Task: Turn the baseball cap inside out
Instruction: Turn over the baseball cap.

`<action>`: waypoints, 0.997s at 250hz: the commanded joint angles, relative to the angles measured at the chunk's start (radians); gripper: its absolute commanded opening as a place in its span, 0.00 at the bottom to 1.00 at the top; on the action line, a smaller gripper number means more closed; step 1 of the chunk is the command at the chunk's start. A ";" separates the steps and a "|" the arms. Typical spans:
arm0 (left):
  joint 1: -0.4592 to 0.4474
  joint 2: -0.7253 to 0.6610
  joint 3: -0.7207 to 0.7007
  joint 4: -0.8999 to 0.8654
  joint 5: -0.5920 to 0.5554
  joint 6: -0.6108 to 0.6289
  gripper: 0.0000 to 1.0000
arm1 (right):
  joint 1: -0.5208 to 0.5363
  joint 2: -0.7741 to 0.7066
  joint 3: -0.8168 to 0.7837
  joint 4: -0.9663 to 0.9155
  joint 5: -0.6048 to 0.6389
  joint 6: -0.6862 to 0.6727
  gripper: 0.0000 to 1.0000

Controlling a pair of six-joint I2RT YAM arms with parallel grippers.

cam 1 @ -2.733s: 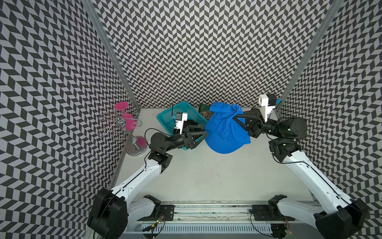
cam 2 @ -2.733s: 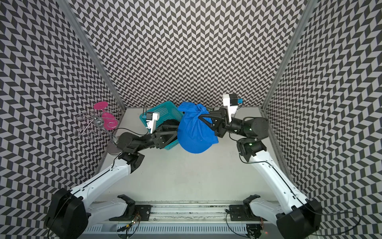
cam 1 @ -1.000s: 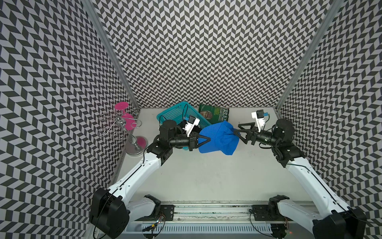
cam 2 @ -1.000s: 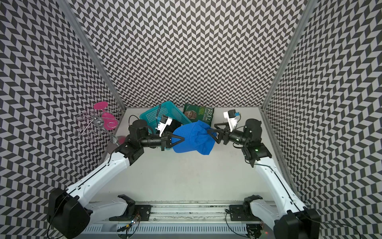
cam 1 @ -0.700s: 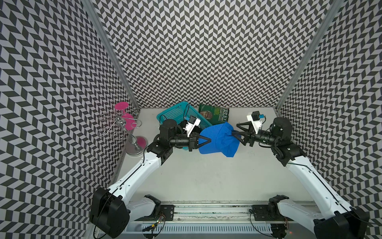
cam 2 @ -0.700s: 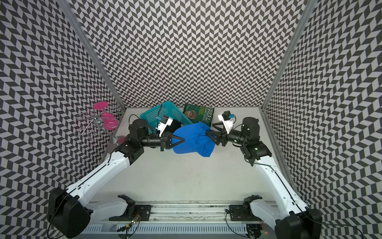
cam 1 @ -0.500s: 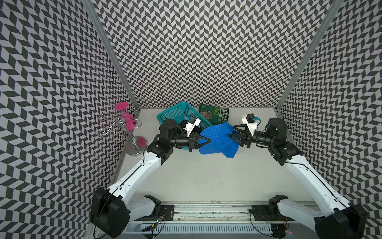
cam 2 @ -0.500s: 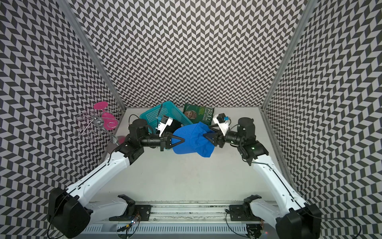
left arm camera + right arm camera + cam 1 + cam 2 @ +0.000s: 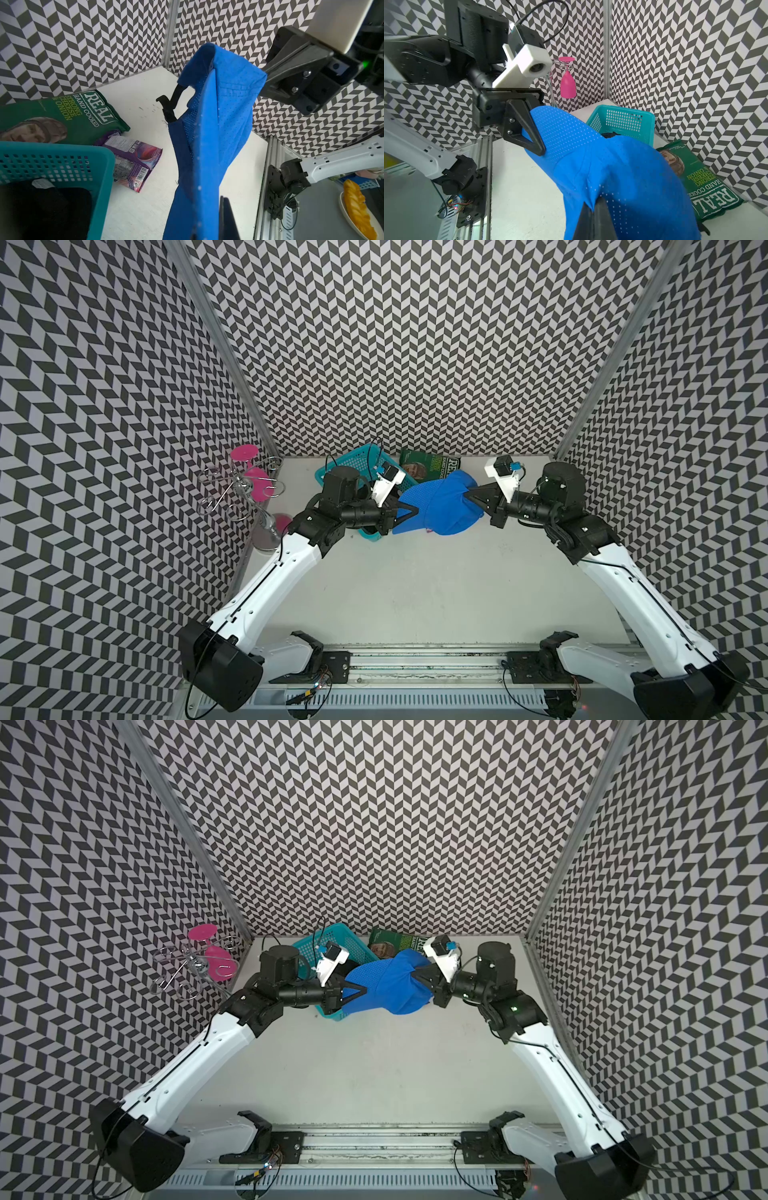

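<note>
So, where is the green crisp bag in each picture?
In a top view: crisp bag by the back wall, behind the cap.
In a top view: crisp bag, same spot.
Left wrist: crisp bag beyond the basket.
Right wrist: crisp bag beside the basket.
Shared landmark: the teal basket.

The pale bench (image 9: 415, 593) carries few things, all toward its far and left edges. A teal mesh basket (image 9: 353, 948) stands at the far edge, toward the far left corner. Just beside it a green crisp bag (image 9: 428, 464) lies flat against the far edge. A purple packet (image 9: 133, 162) lies flat near the basket's corner, its end touching the bag. A wire glass stand (image 9: 266, 537) stands at the left edge.
</note>
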 commanded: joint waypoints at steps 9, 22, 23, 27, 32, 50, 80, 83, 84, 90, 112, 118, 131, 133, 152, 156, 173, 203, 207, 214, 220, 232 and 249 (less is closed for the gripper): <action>0.015 0.015 -0.019 -0.131 -0.053 0.035 0.00 | -0.013 0.023 0.067 -0.015 -0.018 0.026 0.03; 0.017 0.004 -0.032 -0.079 0.004 0.005 0.00 | -0.014 0.022 0.042 0.004 -0.030 0.061 0.06; 0.018 0.002 -0.033 -0.074 0.009 0.002 0.00 | -0.014 0.021 0.040 0.007 -0.028 0.065 0.07; 0.017 -0.001 -0.040 -0.055 0.025 -0.011 0.00 | -0.015 0.018 0.028 0.019 -0.021 0.085 0.10; 0.018 -0.007 -0.048 -0.029 0.047 -0.029 0.00 | -0.016 0.012 0.014 0.041 -0.010 0.112 0.14; 0.023 -0.027 -0.079 0.063 0.121 -0.099 0.00 | -0.027 -0.023 -0.055 0.123 0.021 0.208 0.36; 0.027 -0.043 -0.122 0.178 0.212 -0.204 0.00 | -0.078 -0.080 -0.166 0.267 -0.017 0.413 0.79; 0.028 -0.044 -0.126 0.186 0.219 -0.212 0.00 | -0.083 -0.086 -0.179 0.283 -0.021 0.437 0.81; 0.028 -0.044 -0.126 0.188 0.220 -0.214 0.00 | -0.085 -0.088 -0.182 0.287 -0.023 0.444 0.81; 0.028 -0.045 -0.131 0.199 0.229 -0.226 0.00 | -0.098 -0.099 -0.206 0.313 -0.033 0.490 0.85; 0.030 -0.044 -0.135 0.212 0.249 -0.240 0.00 | -0.160 -0.119 -0.280 0.374 -0.089 0.642 0.88; 0.030 -0.045 -0.134 0.210 0.249 -0.240 0.00 | -0.177 -0.119 -0.299 0.387 -0.113 0.679 0.88; 0.032 -0.045 -0.133 0.209 0.251 -0.237 0.00 | -0.213 -0.115 -0.335 0.417 -0.178 0.744 0.89; 0.032 -0.045 -0.133 0.208 0.251 -0.238 0.00 | -0.218 -0.113 -0.340 0.420 -0.187 0.753 0.89; 0.032 -0.043 -0.134 0.208 0.257 -0.238 0.00 | -0.243 -0.105 -0.384 0.429 -0.233 0.804 0.89; 0.032 -0.043 -0.134 0.209 0.260 -0.237 0.00 | -0.244 -0.104 -0.392 0.430 -0.241 0.810 0.89; 0.034 -0.042 -0.133 0.209 0.263 -0.238 0.00 | -0.246 -0.092 -0.421 0.440 -0.283 0.833 0.89; 0.033 -0.040 -0.131 0.217 0.262 -0.243 0.00 | -0.246 -0.061 -0.459 0.446 -0.351 0.840 0.89; 0.033 -0.041 -0.131 0.219 0.262 -0.245 0.00 | -0.246 -0.060 -0.466 0.447 -0.350 0.843 0.89; 0.033 -0.040 -0.132 0.222 0.262 -0.248 0.00 | -0.246 -0.058 -0.478 0.452 -0.348 0.844 0.89; 0.035 -0.040 -0.132 0.224 0.261 -0.249 0.00 | -0.246 -0.057 -0.489 0.463 -0.350 0.850 0.89; 0.034 -0.038 -0.132 0.227 0.262 -0.251 0.00 | -0.247 -0.057 -0.508 0.492 -0.359 0.870 0.89; 0.034 -0.037 -0.130 0.227 0.261 -0.254 0.00 | -0.246 -0.061 -0.523 0.513 -0.372 0.890 0.89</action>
